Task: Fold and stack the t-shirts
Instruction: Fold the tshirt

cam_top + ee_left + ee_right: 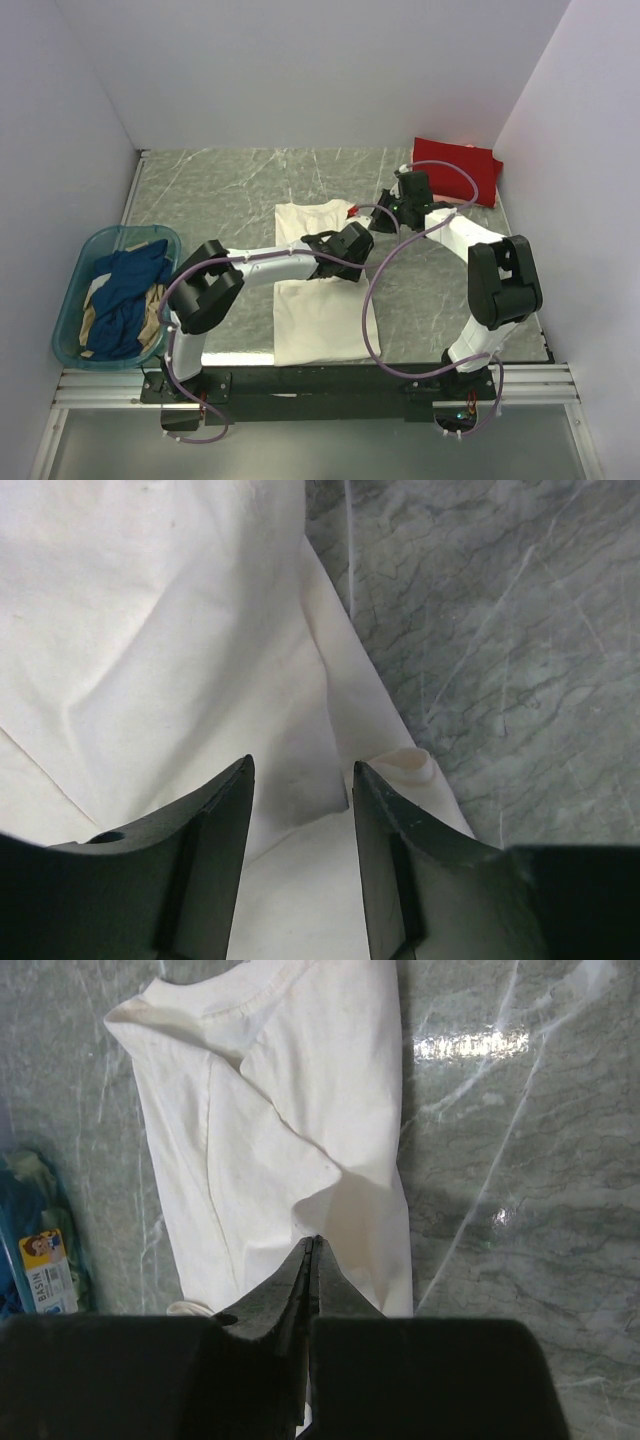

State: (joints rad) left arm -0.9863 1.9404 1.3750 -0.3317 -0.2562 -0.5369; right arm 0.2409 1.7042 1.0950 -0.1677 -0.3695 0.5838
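Currently, I am seeing the cream-white t-shirt (318,322) lying mid-table, left gripper (300,772) hovering with fingers spread apart over its right edge, right gripper (311,1245) sitting with fingers pressed together by its far right corner, red t-shirt (457,168) lying folded far right.

The marbled table (220,190) bears a cream-white t-shirt (320,325), a folded red t-shirt (455,165) and a teal basket (70,320).
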